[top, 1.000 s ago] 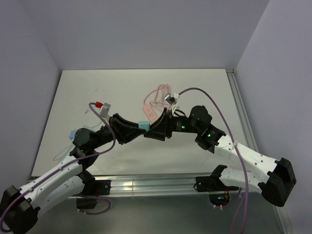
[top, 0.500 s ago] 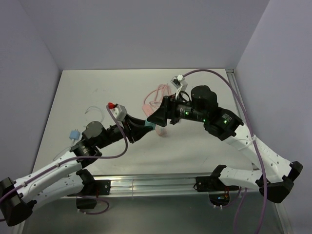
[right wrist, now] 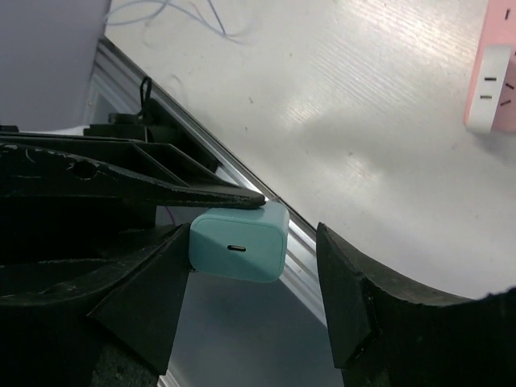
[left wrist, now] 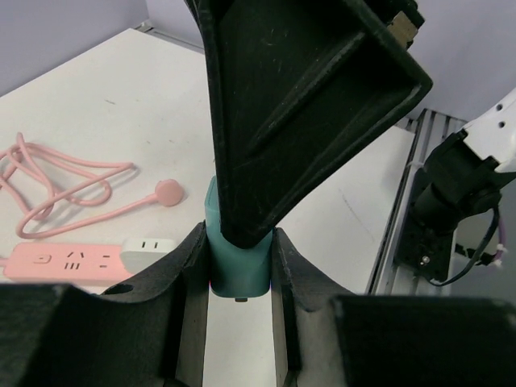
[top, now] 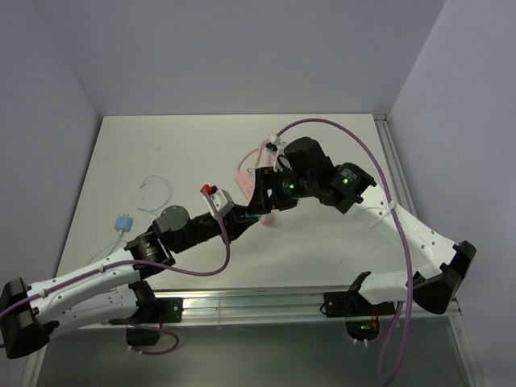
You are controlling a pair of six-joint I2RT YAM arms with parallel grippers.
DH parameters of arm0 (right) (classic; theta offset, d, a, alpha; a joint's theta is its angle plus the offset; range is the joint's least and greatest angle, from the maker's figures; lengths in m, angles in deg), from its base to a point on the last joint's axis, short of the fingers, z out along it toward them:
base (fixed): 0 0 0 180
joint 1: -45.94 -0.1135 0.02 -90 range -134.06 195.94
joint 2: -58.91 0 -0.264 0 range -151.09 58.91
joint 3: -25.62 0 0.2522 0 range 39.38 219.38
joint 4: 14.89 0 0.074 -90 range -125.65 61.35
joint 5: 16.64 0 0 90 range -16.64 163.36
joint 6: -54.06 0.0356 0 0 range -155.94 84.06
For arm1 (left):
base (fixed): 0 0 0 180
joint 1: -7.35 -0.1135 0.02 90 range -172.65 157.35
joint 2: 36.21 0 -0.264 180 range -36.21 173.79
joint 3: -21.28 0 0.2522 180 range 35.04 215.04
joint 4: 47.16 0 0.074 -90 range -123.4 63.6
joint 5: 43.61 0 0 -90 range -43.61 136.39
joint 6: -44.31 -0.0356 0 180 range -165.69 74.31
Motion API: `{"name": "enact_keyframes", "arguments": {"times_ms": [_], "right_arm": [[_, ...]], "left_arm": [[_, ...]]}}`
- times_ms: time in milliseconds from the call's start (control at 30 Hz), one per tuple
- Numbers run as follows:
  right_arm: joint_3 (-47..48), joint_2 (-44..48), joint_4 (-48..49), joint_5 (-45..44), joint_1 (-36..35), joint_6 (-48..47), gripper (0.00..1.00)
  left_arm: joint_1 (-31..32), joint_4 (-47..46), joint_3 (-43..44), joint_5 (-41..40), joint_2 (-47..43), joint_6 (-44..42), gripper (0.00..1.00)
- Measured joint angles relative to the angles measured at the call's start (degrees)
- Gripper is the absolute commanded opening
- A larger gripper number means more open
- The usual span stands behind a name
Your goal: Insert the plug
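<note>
A small light-blue plug [top: 122,220] with a thin white wire [top: 156,184] lies on the table at the left, far from both grippers. My left gripper [left wrist: 238,246] is shut on a teal charger block [left wrist: 238,266], held above the table. The block also shows in the right wrist view [right wrist: 239,241], with a slot port on its face. My right gripper [right wrist: 253,242] is open and straddles the block; one finger [right wrist: 149,298] is against its side and the other finger [right wrist: 355,294] stands clear. In the top view the two grippers meet mid-table [top: 254,211] and hide the block.
A pink power strip [left wrist: 64,262] with a white end lies on the table beyond the grippers; it also shows in the right wrist view [right wrist: 500,89] and the top view [top: 244,173]. Its coiled pink cord [left wrist: 56,173] lies behind it. A metal rail [top: 266,306] runs along the near edge.
The left arm has moved toward mid-table and lowered, still holding the teal block. The right arm has swung round and brought its open jaws around the block.
</note>
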Motion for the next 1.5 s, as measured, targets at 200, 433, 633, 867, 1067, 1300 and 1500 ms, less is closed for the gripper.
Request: {"name": "enact_keyframes", "arguments": {"times_ms": [200, 433, 633, 867, 1067, 1300, 1500], "right_arm": [[1.4, -0.9, -3.0, 0.0, 0.0, -0.4, 0.61], [1.4, -1.4, -3.3, 0.9, 0.3, -0.4, 0.57], [1.4, -2.9, -3.4, 1.3, 0.4, -0.6, 0.43], [1.4, -3.8, -3.2, 2.0, 0.5, -1.0, 0.00], [1.4, -4.8, -1.0, -1.9, 0.3, -1.6, 0.00], [1.2, -8.6, 5.6, -11.9, 0.3, -6.0, 0.00], [2.8, -18.9, 10.0, -23.3, -0.1, -12.7, 0.00]], "left_arm": [[1.8, 0.9, 0.9, -2.6, 2.0, -2.8, 0.00], [3.1, 2.2, 1.6, -4.7, 2.6, -4.3, 0.01], [3.3, 3.8, 1.6, -5.7, 2.5, -4.8, 0.00], [3.5, 4.7, 1.6, -7.1, 2.4, -4.6, 0.48], [3.7, 3.5, 1.4, -16.5, -1.1, -0.3, 0.99], [3.8, 13.2, 2.4, -38.3, -9.0, 13.8, 1.00], [3.8, 24.0, 2.7, -51.8, -14.7, 27.9, 1.00]]}}
